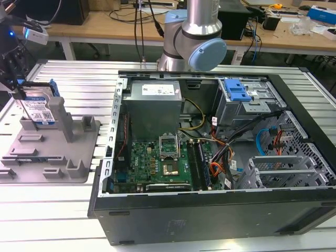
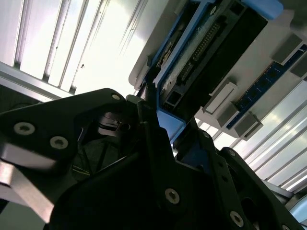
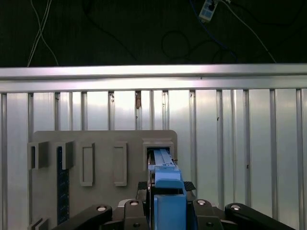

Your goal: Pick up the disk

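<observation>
Clearly, 1 disk stood on edge at the exterior view's left, its white-and-blue label facing the camera and a blue rail along its side. It sat in the grey holder, against 1 tall upright post just beside it. The gripper came down on the disk from above, dark fingers at its upper edge, with 1 small white camera box mounted higher on the wrist.

In the first wrist view the disk appeared edge-on, a blue strip running between the 2 black fingers, which pressed close on either side of it. The jaws stood narrow, closed onto the disk. The grey holder lay beneath, carrying 4 raised rectangular lugs in a row and 1 memory stick seated on edge among them.

In the second wrist view the disk showed its connector end and dark underside, blue rail along it, with the gripper meeting it at the near end. The holder's pale surface lay behind it.

At the middle of the exterior view lay 1 open computer case on the slatted aluminium table, with 1 green motherboard, 1 grey power supply and 1 blue-fronted drive cage inside. The arm's grey and pale-blue joint rose behind the case.
</observation>
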Robot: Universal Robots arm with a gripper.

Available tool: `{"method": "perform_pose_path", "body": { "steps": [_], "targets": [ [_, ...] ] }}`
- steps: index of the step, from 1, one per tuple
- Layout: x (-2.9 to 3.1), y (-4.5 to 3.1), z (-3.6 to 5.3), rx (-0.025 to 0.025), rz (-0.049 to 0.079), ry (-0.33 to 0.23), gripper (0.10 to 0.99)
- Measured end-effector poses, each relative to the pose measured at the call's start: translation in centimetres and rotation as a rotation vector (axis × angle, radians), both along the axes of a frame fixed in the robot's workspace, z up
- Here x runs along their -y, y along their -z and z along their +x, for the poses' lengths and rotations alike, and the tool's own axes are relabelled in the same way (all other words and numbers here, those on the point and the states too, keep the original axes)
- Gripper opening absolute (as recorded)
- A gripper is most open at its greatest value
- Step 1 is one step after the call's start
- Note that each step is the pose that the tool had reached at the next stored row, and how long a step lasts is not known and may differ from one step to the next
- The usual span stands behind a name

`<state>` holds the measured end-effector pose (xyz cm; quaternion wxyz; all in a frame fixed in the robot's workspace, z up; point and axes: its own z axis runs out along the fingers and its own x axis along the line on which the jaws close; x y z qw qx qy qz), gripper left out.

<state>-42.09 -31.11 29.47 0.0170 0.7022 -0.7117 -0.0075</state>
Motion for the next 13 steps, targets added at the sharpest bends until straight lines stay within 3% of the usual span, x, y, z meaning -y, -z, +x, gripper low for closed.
{"method": "perform_pose_path", "body": {
  "steps": [3,7,10,13],
  "targets": [
    [0.0,-0.06,0.0,0.0004,0.0,0.0,0.369],
    [0.0,-1.43,0.0,0.0003,0.0,0.0,0.369],
    [0.06,-4.37,0.0,0.0001,-0.001,0.0,0.369],
    [0.1,-6.84,0.0,0.0002,0.0,0.0,0.369]
  ]
}}
